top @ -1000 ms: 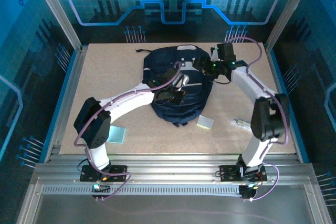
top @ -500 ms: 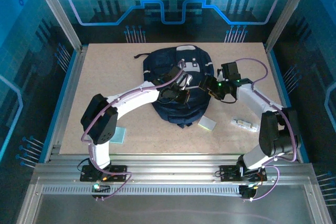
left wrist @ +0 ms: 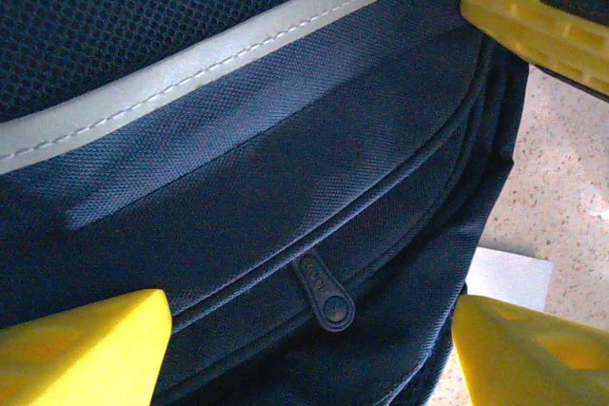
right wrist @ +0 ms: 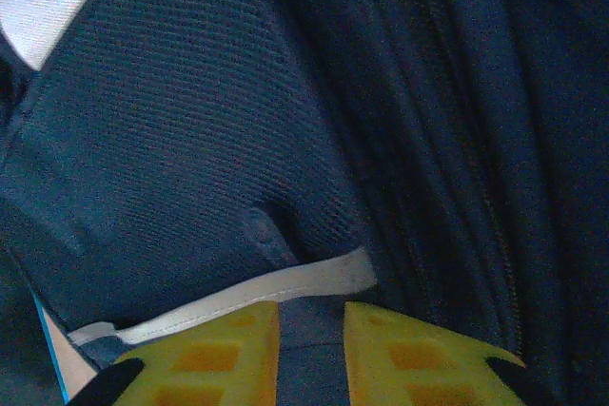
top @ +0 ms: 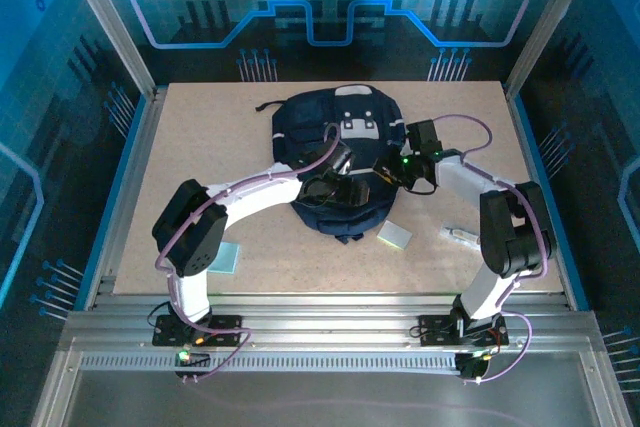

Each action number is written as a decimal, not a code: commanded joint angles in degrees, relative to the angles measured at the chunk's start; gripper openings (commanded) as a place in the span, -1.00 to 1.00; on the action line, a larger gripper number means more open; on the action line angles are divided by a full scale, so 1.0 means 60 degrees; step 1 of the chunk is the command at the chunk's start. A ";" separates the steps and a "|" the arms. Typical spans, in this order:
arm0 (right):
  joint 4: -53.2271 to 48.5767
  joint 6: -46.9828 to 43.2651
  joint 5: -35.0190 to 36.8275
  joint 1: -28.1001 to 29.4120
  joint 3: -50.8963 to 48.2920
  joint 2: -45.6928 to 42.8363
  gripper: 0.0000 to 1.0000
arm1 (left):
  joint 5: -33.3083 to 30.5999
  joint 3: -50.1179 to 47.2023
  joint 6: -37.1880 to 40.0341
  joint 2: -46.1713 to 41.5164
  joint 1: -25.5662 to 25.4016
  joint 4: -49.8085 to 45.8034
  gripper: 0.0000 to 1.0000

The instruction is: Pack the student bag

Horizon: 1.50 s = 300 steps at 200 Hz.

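Brown speckled board made the top of the desk. Near the middle of it, a bit toward the back, lay the student bag. It was dark blue with white patches on top, and it was the biggest thing there.

The left arm reached across to the near side of the bag. The right arm bent in from the right to the bag's right side.

The left end effector hung low over the bag's near part. In the left wrist view the left end effector was wide open. Its yellow fingers stood far apart and held nothing. Between them was blue bag cloth, with a grey trim running across it and a small dark zip pull lying flat by a seam. I could not tell if the fingers touched the cloth.

The right end effector was at the bag's right edge. In the right wrist view the right end effector was almost shut. Its two yellow fingers were close together but not yet closed, over a bit of the bag just under a strip of grey trim. Blue net cloth lay above that.

A teal square lay flat near the left arm's base. A pale green block sat just beside the bag's near right corner. A small clear thing lay further right, too small to make out.
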 commanded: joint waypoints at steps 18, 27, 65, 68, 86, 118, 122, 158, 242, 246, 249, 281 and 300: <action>-0.0870 -0.0996 0.0665 0.0077 0.0501 -0.0606 -0.05 | -0.0774 -0.0002 -0.0178 0.0071 -0.0204 -0.0884 0.60; -0.0856 -0.1108 0.0730 0.0000 0.0367 -0.0613 -0.02 | -0.0977 -0.0114 -0.0115 -0.0057 -0.0211 -0.0879 0.61; -0.0810 -0.1649 0.0695 -0.0079 0.0163 -0.0330 0.01 | -0.1059 -0.0144 -0.0046 -0.0295 -0.0216 -0.1037 0.61; -0.0812 -0.1663 0.0687 -0.0074 0.0150 -0.0309 0.01 | -0.1065 -0.0178 -0.0057 -0.0318 -0.0209 -0.1028 0.61; -0.0821 -0.1692 0.0637 0.0005 0.0076 -0.0210 0.01 | -0.1148 -0.0285 -0.0090 -0.0364 -0.0203 -0.0957 0.61; -0.0849 -0.1789 0.0740 0.0206 -0.0126 -0.0053 0.04 | -0.1238 -0.0374 -0.0119 -0.0342 -0.0204 -0.0838 0.61; -0.0803 -0.1771 0.0711 0.0209 -0.0164 -0.0028 0.05 | -0.1262 -0.0370 -0.0108 -0.0338 -0.0203 -0.0822 0.61; -0.0338 -0.1518 0.0151 0.0575 -0.0110 0.0390 0.08 | -0.1597 -0.0296 -0.0010 -0.0256 -0.0189 -0.0744 0.62; 0.1324 0.0107 -0.1026 0.0694 -0.0295 -0.1055 -1.00 | -0.2411 -0.0277 0.0000 -0.0711 -0.0007 -0.0812 0.66; 0.1390 0.0196 -0.1040 0.0702 -0.0240 -0.1103 -1.00 | -0.2414 -0.0273 -0.0042 -0.0741 0.0014 -0.0830 0.66; 0.1441 0.0256 -0.1048 0.0709 -0.0215 -0.1140 -1.00 | -0.2405 -0.0263 -0.0085 -0.0756 0.0001 -0.0855 0.66; 0.1682 0.0594 -0.0934 0.0794 0.0092 -0.1273 -1.00 | -0.2327 -0.0298 -0.0532 -0.0860 0.0005 -0.0836 0.67; 0.2012 0.0991 -0.1062 0.0788 0.0117 -0.1144 -1.00 | -0.2307 -0.0396 -0.0743 -0.0848 0.0000 -0.0673 0.59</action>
